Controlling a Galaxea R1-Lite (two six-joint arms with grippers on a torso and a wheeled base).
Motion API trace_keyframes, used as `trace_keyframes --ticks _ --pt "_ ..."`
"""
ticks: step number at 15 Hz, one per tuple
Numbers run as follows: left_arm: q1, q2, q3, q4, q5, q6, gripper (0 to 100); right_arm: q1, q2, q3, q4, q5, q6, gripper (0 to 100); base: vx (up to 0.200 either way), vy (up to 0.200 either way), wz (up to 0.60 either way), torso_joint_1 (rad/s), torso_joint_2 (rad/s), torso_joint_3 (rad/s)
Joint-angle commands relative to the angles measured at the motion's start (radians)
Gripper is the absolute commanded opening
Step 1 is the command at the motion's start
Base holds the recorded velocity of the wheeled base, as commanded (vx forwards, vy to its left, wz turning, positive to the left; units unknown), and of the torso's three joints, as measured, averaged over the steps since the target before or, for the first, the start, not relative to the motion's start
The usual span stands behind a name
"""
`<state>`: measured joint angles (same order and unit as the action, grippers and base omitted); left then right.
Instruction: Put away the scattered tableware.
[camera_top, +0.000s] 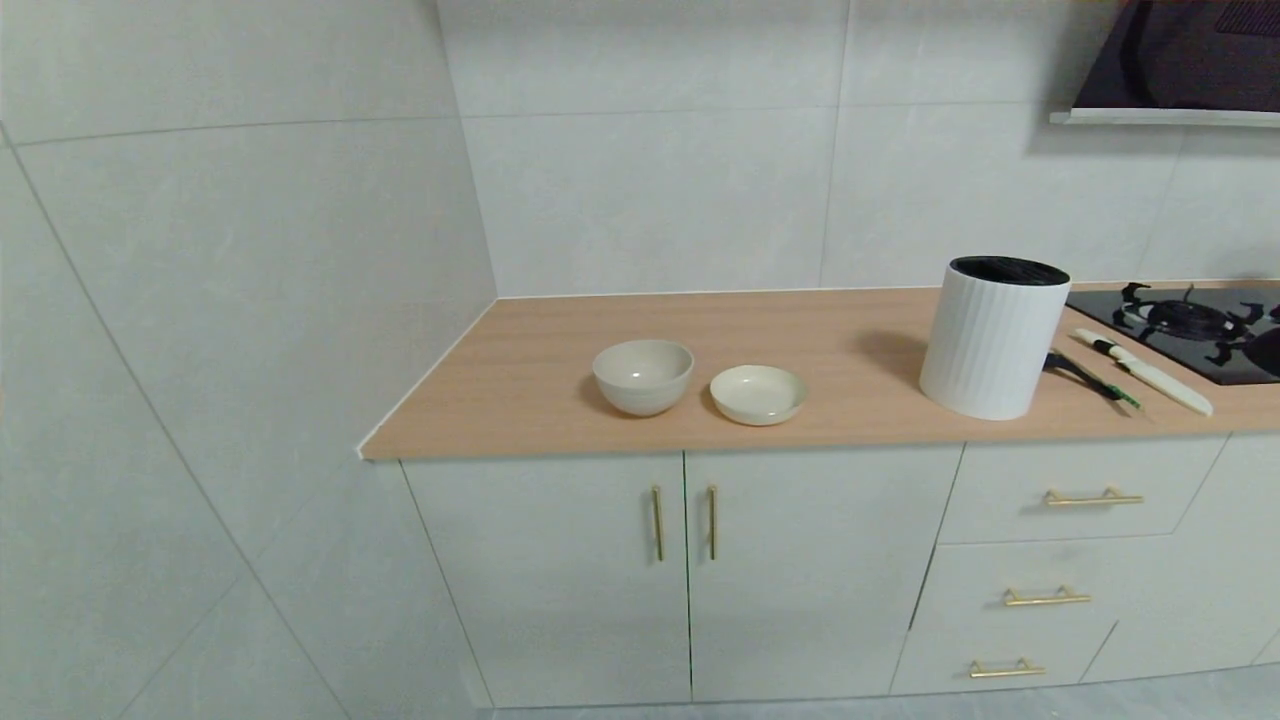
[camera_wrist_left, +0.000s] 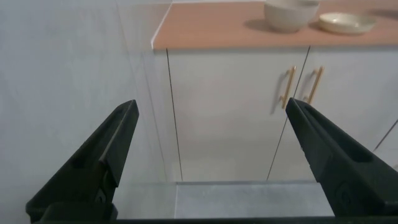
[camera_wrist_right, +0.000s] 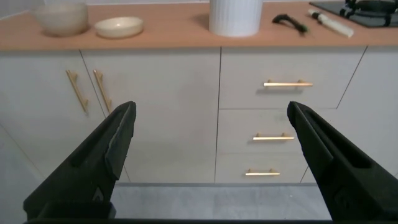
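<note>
bowl (camera_top: 642, 375) and shallow dish (camera_top: 758, 393) on countertop (camera_top: 850, 340), above left gripper (camera_wrist_left: 211, 104) and right gripper (camera_wrist_right: 211, 106); both spread wide, empty; left looks nearer the bowl.

The left claw (camera_wrist_left: 210, 104) and the right claw (camera_wrist_right: 211, 106) look alike, each with two matte black fingers (camera_wrist_left: 102, 158), broad and blocky at the base, narrowing as flat-sided wedges to blunt tips, and a thin dark bar (camera_wrist_left: 205, 220) running between their bases
</note>
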<state>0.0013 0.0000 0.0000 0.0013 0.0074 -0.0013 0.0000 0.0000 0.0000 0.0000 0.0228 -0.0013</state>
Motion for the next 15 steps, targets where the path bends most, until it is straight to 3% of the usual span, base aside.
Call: trace_keyframes --ticks 1,15 --pt "0.000 0.000 0.000 0.000 0.000 0.000 100 0.000 0.000 0.000 0.000 0.000 0.000 100 0.000 0.000 0.00 -0.232 0.53 0.286" --pt "0.000 0.000 0.000 0.000 0.000 0.000 100 0.000 0.000 0.000 0.000 0.000 0.000 100 0.000 0.000 0.00 -0.198 0.49 0.293"
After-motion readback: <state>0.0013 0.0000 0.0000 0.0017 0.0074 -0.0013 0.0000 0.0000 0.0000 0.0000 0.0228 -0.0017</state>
